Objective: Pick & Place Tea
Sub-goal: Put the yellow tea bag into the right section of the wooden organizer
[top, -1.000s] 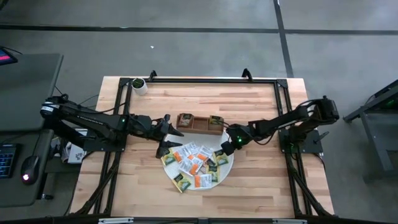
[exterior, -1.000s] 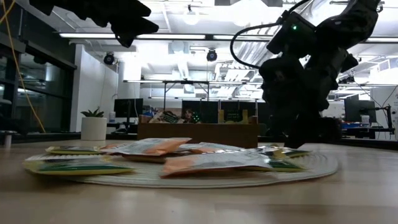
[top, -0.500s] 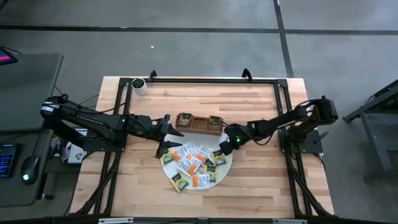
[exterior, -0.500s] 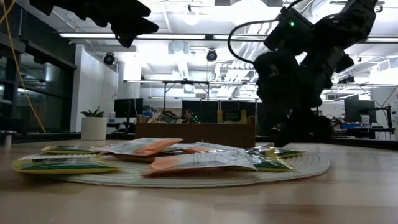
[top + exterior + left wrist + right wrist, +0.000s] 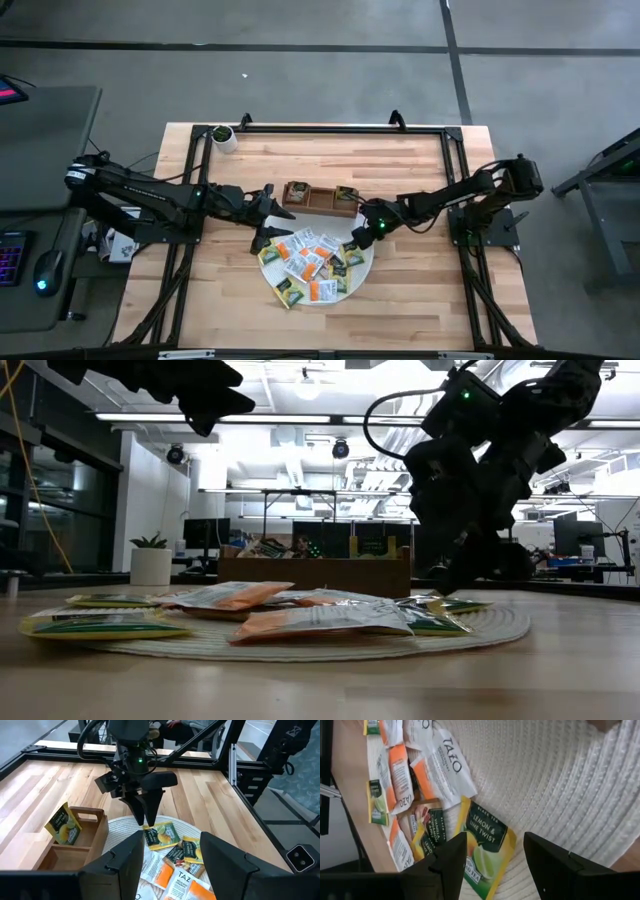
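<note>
Several tea packets point(image 5: 312, 262), printed green, yellow, white and orange, lie flat on a round white woven mat point(image 5: 368, 262). My right gripper point(image 5: 360, 237) is open and points down over the mat's right part. In the right wrist view point(image 5: 492, 865) its fingers stand on either side of a green-and-yellow lime packet point(image 5: 485, 847); I cannot tell whether they touch it. My left gripper point(image 5: 170, 862) is open and hovers above the mat's far left edge point(image 5: 268, 222). The wooden tray point(image 5: 322, 200) holds a packet point(image 5: 62, 824) leaning in an end compartment.
A small white plant pot point(image 5: 222, 136) stands at the table's far left corner. A black frame point(image 5: 330, 128) runs along the far edge and down both sides. Bare wood lies near the mat point(image 5: 320, 325) and beyond the tray point(image 5: 330, 160).
My right gripper shifted a little toward the table's left and rose slightly. The mat and its packets slid a short way toward the left, then stayed still. My left arm kept still.
</note>
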Tool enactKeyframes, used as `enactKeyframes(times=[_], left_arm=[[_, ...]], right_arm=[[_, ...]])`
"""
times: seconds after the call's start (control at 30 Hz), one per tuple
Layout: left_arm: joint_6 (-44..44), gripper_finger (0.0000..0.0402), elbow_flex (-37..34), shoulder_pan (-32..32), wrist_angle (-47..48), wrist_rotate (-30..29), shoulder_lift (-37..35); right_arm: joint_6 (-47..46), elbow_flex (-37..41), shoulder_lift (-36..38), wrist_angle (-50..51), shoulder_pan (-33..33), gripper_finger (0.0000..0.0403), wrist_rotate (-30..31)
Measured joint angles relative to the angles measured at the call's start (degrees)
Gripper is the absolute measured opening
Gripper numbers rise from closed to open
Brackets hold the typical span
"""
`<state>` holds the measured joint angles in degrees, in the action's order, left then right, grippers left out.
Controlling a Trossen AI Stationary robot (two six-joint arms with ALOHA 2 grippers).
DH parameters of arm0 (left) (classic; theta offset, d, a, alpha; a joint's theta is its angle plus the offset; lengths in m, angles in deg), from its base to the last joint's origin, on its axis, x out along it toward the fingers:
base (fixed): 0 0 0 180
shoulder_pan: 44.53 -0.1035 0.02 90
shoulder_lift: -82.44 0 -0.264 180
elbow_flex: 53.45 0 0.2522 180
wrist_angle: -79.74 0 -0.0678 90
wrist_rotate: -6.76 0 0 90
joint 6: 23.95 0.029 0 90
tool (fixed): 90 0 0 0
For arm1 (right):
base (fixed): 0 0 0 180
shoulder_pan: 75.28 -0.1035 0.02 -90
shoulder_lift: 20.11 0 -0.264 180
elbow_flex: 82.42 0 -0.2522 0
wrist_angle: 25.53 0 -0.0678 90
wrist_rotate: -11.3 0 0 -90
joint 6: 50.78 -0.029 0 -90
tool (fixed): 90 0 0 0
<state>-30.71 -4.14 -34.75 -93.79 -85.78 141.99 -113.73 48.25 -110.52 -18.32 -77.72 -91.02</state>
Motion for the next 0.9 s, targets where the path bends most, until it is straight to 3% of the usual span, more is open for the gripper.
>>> enactKeyframes(times=[0.9], left_arm=[[-0.55, 0.0192, 0.0, 0.0, 0.0, -0.17, 0.0]], right_arm=[[-2.63, 0.0, 0.0, -0.76, -1.48, 0.0193, 2.91]])
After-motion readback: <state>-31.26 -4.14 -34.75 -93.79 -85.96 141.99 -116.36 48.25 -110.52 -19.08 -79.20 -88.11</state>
